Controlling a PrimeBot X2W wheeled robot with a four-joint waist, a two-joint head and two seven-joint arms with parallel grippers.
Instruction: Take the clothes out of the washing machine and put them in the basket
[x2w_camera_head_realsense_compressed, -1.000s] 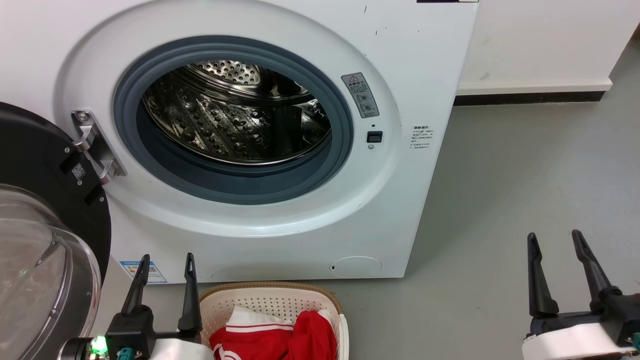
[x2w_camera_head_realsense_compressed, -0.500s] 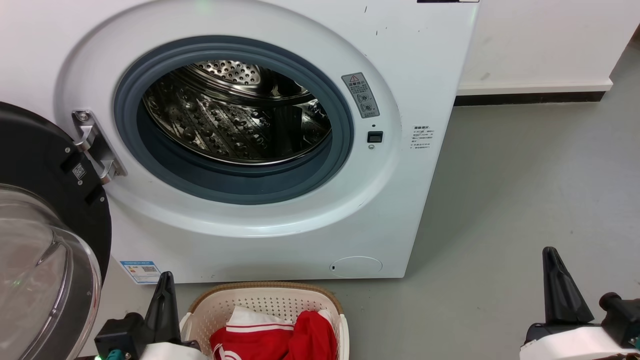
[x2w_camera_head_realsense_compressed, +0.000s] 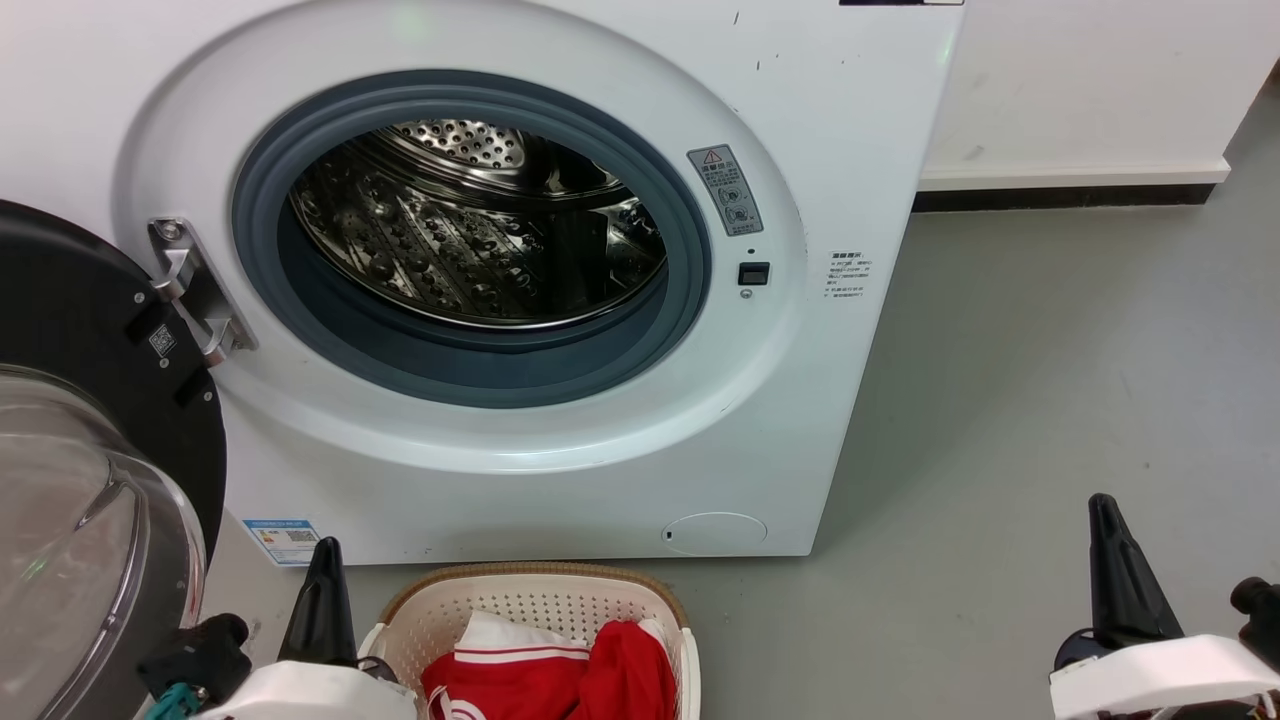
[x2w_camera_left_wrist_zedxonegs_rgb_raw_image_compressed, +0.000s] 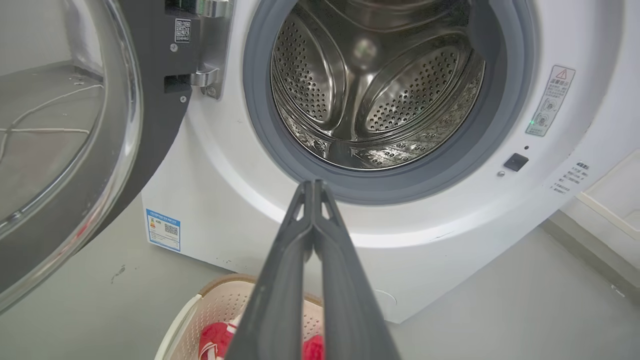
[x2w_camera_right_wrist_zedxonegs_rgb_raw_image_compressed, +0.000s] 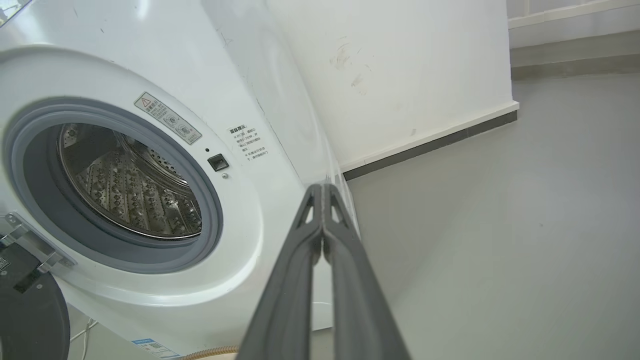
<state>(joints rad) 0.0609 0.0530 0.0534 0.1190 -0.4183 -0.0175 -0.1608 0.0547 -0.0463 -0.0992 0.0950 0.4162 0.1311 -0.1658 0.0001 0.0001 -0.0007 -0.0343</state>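
The floor is smooth, pale grey and a little scuffed, with a small dark mark near the washer's left corner. The washer stands straight on it, its back towards a white wall that meets the floor along a dark skirting. The basket sits on the floor just in front of the washer's base, close to it. To the washer's right the grey floor runs on to the wall.

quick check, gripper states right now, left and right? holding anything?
Left gripper: closed, holding nothing.
Right gripper: closed, holding nothing.
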